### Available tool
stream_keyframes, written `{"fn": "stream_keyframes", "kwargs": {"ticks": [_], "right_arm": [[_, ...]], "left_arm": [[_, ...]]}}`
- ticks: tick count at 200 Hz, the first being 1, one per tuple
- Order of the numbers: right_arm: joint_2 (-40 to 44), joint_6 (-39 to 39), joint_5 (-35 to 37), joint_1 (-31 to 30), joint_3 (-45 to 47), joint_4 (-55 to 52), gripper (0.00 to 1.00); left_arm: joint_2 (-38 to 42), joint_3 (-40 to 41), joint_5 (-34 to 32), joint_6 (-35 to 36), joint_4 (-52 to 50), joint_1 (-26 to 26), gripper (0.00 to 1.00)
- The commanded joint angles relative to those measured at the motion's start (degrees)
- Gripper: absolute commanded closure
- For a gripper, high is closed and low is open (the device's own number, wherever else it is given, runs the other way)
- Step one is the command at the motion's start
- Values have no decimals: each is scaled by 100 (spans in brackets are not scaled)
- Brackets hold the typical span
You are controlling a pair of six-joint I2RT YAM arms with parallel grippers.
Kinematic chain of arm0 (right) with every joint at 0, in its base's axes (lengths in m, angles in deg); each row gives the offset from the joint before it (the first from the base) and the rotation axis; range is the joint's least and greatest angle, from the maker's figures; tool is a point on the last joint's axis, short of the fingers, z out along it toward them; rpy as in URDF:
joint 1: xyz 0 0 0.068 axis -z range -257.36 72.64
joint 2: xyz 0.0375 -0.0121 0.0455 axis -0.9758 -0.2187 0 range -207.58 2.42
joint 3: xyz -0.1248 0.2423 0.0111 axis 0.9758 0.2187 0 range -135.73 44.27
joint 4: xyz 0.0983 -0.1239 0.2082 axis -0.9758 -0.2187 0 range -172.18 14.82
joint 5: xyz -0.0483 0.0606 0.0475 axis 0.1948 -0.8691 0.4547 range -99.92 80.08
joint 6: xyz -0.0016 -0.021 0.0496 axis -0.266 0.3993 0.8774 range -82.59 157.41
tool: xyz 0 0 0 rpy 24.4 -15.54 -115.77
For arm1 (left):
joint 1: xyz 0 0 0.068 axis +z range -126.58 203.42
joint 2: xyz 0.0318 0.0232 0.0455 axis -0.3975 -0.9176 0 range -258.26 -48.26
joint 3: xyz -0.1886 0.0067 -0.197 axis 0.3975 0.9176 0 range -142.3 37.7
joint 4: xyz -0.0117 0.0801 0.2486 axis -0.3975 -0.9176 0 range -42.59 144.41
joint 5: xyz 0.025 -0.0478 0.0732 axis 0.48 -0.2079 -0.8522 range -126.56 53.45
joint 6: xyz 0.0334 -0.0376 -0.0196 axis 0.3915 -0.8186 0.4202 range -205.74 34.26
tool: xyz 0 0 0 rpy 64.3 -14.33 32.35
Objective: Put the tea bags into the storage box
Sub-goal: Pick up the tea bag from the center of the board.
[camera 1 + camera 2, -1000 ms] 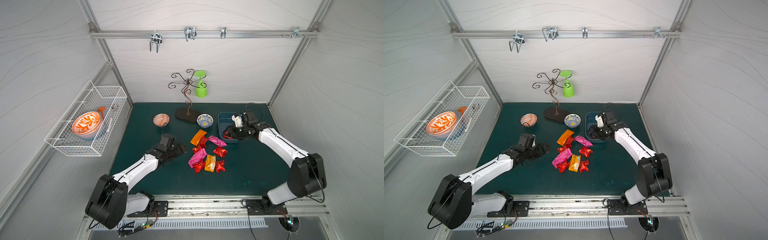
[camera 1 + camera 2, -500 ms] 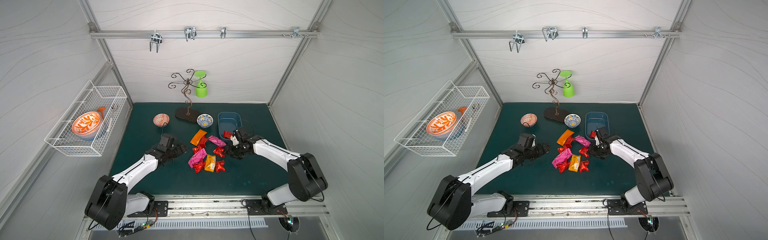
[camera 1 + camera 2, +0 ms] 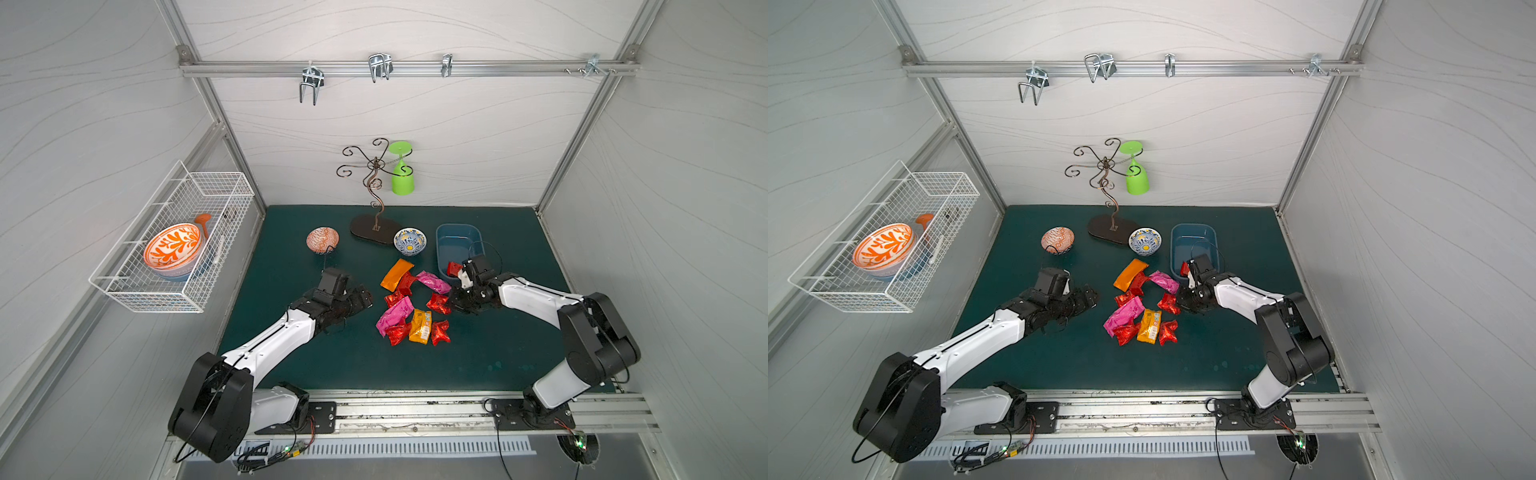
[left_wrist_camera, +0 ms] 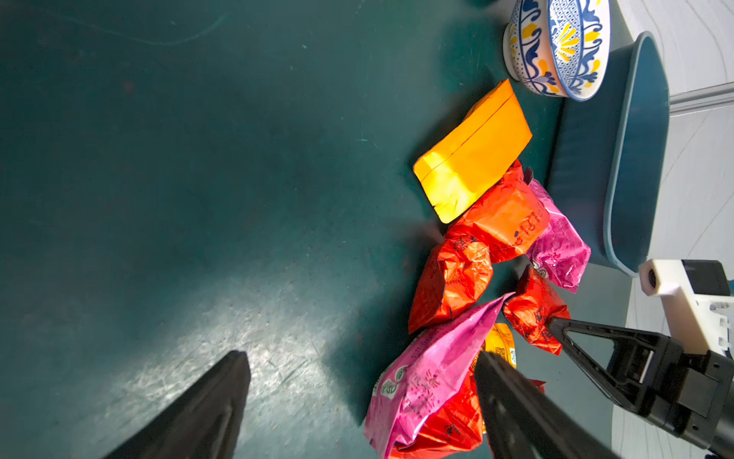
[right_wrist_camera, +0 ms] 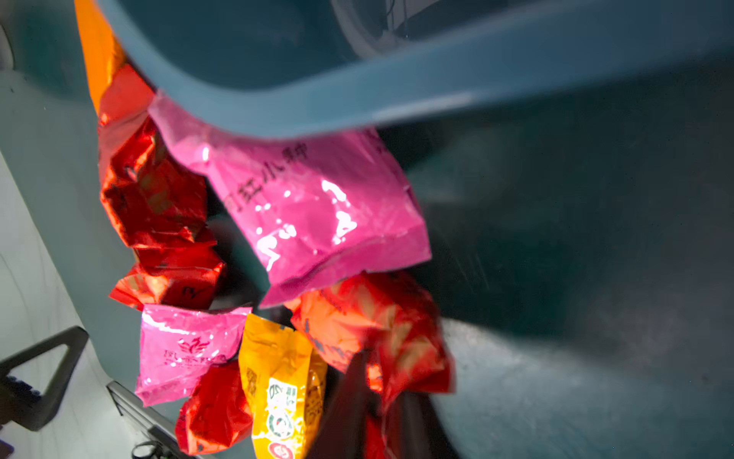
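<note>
L gripper [image 4: 360, 357]: jaws wide apart, over bare mat [image 3: 291, 249] by the pile.
R gripper [image 3: 454, 304]: pinched tight on red tea bag [image 3: 438, 303] at pile's edge.
Tea bags [image 3: 395, 316]: heaped on mat, just beside storage box [image 3: 457, 249].

Both top views look steeply down from high above the front edge, taking in the whole tabletop [image 3: 478, 361]. Each wrist camera skims low and close over the tea bags [image 4: 472, 151] beside the box [image 5: 397, 91], seen in all four views.
</note>
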Motion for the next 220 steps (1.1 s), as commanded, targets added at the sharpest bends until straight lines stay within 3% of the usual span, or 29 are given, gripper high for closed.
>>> {"fn": "stream_keyframes", "kwargs": {"ticks": [1,112,153,220], "right_arm": [[32,26,-103,113,98,157,99],[1482,-157,-463,138,320,-690,100],[1993,-202,-628,228,-82,-871,100],[1072,-690,-738,1213,-1393,-574,100]], "left_arm": [[95,-146,-107,31,8,-15,7],[-21,-202,11,-62,91,-15,7],[-15,-216,19,-44,86,-15,7],[-148,-397,381,174,-8,-13,7]]}}
